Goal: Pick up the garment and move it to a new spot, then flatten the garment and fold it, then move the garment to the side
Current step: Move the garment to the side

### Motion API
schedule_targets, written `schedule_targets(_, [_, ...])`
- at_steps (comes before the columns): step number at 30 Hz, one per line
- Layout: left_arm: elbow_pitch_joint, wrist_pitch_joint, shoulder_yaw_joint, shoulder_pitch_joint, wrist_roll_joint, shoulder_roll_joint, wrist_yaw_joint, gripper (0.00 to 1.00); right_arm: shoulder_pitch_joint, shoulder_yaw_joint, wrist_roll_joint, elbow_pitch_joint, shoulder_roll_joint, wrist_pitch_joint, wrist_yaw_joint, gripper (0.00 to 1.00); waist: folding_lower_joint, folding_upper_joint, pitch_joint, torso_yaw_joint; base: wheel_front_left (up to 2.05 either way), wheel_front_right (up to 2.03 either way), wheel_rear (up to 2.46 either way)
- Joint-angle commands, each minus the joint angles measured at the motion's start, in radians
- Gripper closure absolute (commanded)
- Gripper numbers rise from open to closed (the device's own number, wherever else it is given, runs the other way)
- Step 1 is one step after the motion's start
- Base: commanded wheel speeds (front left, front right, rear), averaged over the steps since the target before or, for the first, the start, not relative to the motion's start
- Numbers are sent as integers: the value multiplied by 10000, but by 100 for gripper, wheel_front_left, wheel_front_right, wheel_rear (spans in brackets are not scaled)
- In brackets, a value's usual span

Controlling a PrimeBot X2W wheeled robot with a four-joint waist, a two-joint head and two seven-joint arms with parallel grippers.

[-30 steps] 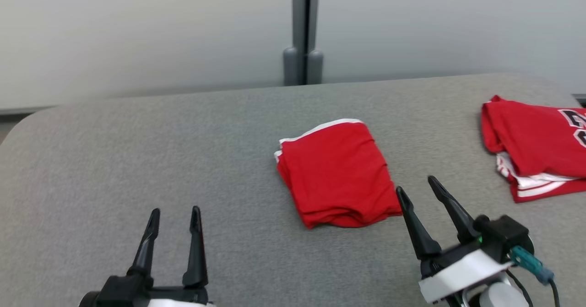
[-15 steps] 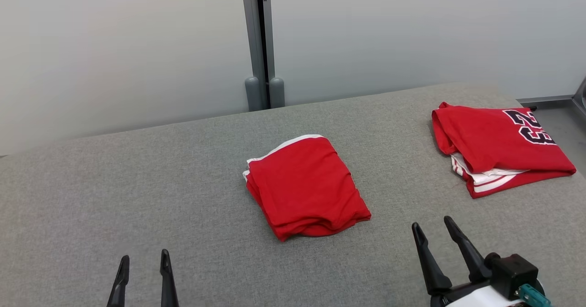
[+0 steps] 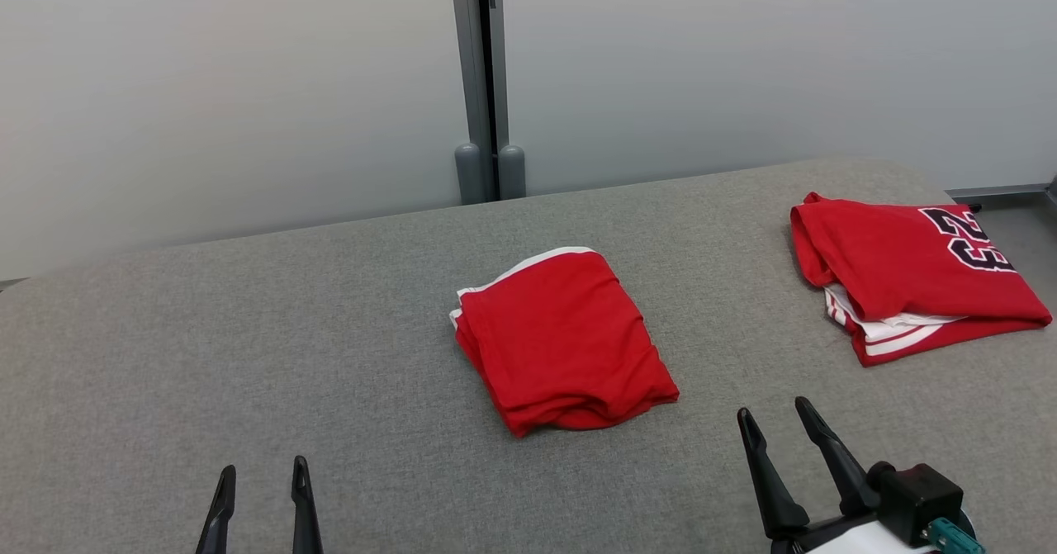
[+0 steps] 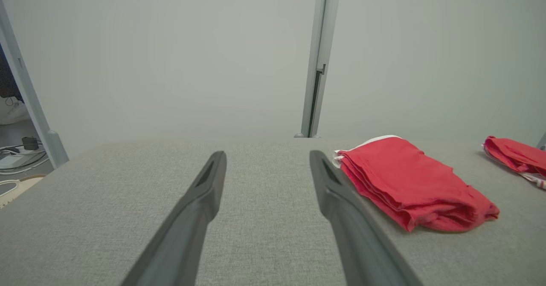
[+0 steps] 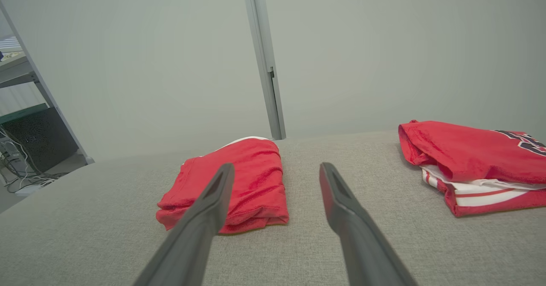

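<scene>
Low at the left of the head view, left hand (image 3: 263, 465) has its fingers spread wide with nothing between them, tips over bare grey tabletop (image 3: 248, 331). Right hand (image 3: 772, 407) at lower right is also wide and empty, fingers angled up-left, tips near the front right corner of the folded red garment (image 3: 566, 339), not touching. Garment lies mid-tabletop as a compact rectangle, white trim along its far edge, stacked layers visible on its left side. Well apart at far right: numbered red jersey (image 3: 908, 273), folded over red-and-white striped fabric, dark digits on top. Behind the tabletop: pale wall (image 3: 206, 83) and grey vertical post (image 3: 483, 83).
</scene>
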Motion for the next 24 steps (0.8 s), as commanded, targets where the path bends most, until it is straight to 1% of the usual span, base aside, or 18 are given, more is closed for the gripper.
schedule_targets(1, [46,-18,26,140,32,33,-44,0,82,55,-19,4,-38,-16,-4,0,1,-1,-18,58,0,0,0])
schedule_targets(7, [148,-18,-10,137,78,35,-69,0,185,75,-61,60,-31,-16,-4,0,1,-1,-57,276,0,0,0])
schedule_targets(10, [211,-18,-108,78,115,35,-117,0,47,315,165,296,-27,-16,-5,0,1,-1,18,449,0,0,0])
schedule_targets(12, [269,-18,-210,-13,148,36,-149,0,-148,573,791,682,20,-15,-4,0,1,-1,100,627,0,0,0])
schedule_targets(14, [352,-18,-340,-57,77,35,-226,0,-563,975,1498,1113,-142,-18,-5,0,1,-1,182,859,0,0,0])
schedule_targets(15, [370,-18,-432,-92,4,32,-255,0,-747,1184,2038,1411,-206,-15,-5,0,1,-1,233,985,0,0,0])
schedule_targets(16, [370,-18,-432,-92,4,32,-255,0,-747,1184,2038,1411,-206,-15,-5,0,1,-1,233,985,0,0,0])
schedule_targets(18, [375,-18,-631,-194,-1,35,-344,0,-1231,1809,2938,2140,-539,23,-5,0,1,-1,368,1275,0,0,0])
schedule_targets(20, [371,-18,-845,-321,4,33,-407,0,-1954,2344,3981,2674,-920,413,-5,0,1,-1,519,1529,0,0,0])
schedule_targets(22, [348,-18,-1044,-428,27,36,-426,0,-2657,2745,4865,3057,-1437,995,-4,0,1,-1,695,1764,0,0,0])
schedule_targets(24, [292,-16,-1249,-619,49,33,-418,0,-3320,3062,5512,3404,-1970,1685,-4,0,1,-1,1020,1965,0,0,0])
